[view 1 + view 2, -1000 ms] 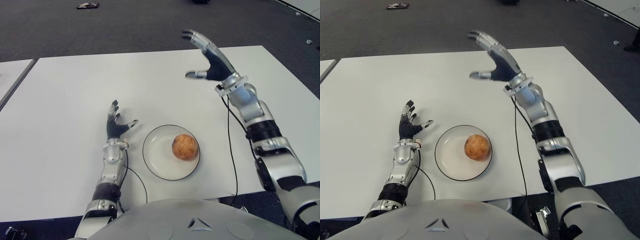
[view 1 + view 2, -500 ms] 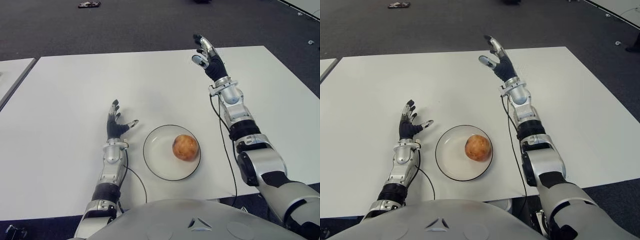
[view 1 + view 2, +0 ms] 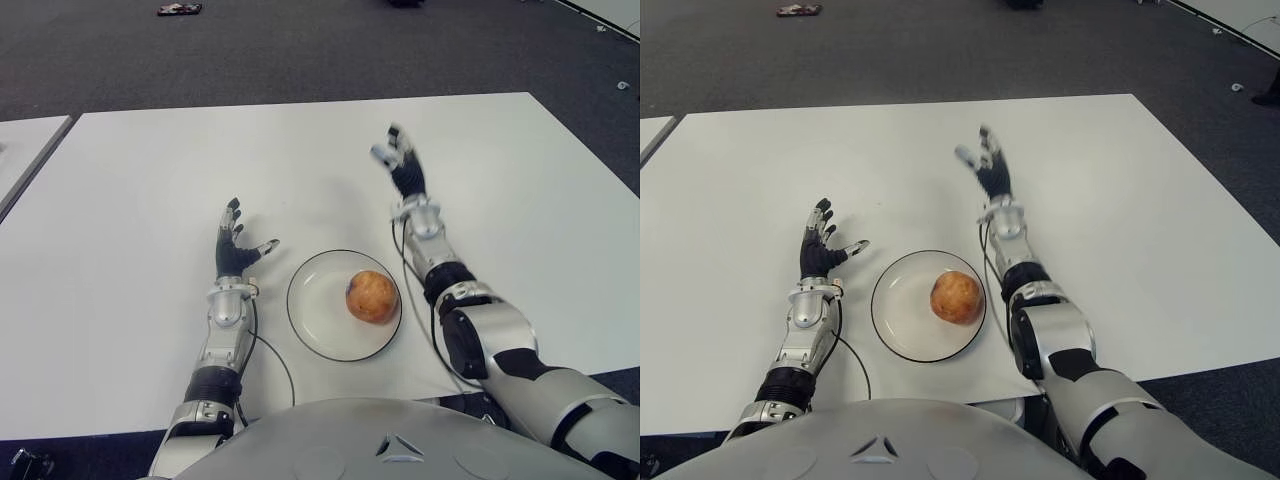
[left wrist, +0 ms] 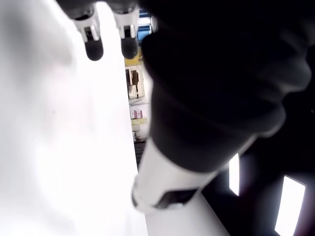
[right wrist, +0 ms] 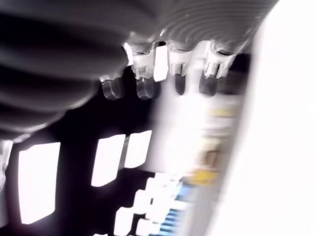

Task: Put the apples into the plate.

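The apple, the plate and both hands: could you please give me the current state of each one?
apple: sitting in the plate, held by neither hand.
plate: flat on the white table, holding the apple.
left hand: open, empty, left of the plate.
right hand: open, empty, beyond the plate.

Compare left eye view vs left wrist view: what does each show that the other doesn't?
Only the left eye view shows the apple sitting in the plate, and the right hand open beyond the plate. Only the left wrist view shows the left hand's fingertips close up, with blurred room clutter past the table edge. Both share the left hand, open and holding nothing, and the white table.
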Tool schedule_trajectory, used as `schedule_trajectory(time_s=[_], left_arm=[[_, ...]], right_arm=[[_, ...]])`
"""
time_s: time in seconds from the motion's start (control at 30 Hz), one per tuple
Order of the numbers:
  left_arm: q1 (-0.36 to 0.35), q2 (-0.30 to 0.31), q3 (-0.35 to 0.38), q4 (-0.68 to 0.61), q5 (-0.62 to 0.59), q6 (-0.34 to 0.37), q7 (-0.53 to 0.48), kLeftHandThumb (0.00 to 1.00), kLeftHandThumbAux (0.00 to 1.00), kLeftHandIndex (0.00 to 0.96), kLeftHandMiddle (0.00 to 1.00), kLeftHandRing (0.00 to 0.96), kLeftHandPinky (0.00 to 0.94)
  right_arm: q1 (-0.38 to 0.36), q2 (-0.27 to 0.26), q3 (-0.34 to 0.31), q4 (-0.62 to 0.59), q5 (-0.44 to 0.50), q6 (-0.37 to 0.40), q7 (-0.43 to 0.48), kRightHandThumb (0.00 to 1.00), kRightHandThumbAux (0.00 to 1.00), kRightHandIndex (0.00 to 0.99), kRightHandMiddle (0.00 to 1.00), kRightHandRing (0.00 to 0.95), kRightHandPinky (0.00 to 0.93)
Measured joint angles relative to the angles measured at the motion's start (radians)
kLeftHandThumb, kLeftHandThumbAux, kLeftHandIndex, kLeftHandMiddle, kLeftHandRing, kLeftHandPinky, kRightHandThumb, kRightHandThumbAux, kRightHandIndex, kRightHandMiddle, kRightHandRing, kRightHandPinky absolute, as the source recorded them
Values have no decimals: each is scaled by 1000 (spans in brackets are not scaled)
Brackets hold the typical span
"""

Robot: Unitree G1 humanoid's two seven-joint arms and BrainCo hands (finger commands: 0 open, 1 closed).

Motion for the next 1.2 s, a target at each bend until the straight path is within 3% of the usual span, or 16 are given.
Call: schedule_trajectory(time_s=[0.57, 1.2], left_arm=[[7, 0, -2, -1, 0, 0, 0, 0, 493, 0, 20, 15, 32], [13, 6, -1, -6, 0, -1, 0, 0, 487, 0, 20, 15, 29]], right_arm=[[110, 53, -54, -18, 42, -52, 5, 1, 703, 0, 39, 72, 127], [204, 53, -58, -12, 40, -152, -25, 53, 806, 2, 64, 90, 127]])
